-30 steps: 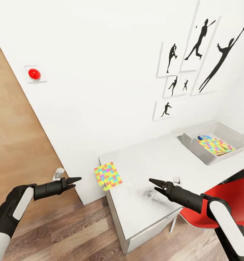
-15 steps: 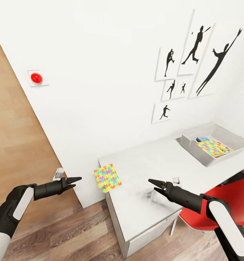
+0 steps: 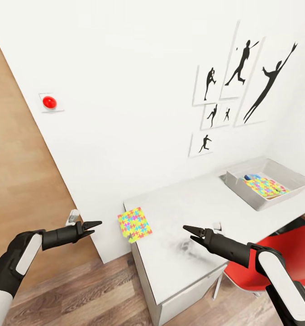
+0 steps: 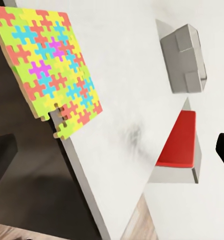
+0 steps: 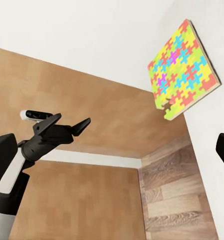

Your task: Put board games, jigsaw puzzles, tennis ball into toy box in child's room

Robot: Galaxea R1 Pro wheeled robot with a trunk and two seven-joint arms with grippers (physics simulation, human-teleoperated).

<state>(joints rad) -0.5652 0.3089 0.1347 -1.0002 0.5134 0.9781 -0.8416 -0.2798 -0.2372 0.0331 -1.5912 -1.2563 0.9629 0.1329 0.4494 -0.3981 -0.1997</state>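
Two jigsaw puzzles: one [image 3: 134, 225] on the white table's [image 3: 188, 213] left edge, one [image 3: 264, 186] in the toy box [image 3: 254, 199] far right. Both grippers, left [image 3: 94, 227] and right [image 3: 190, 232], have jaws wide open, holding nothing, in the white-walled room.

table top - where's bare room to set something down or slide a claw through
The white table is bare in the wide stretch between the jigsaw puzzle at its left edge and the toy box at the far right. The box is crowded: another puzzle already lies in it. The right claw hovers over the near middle.
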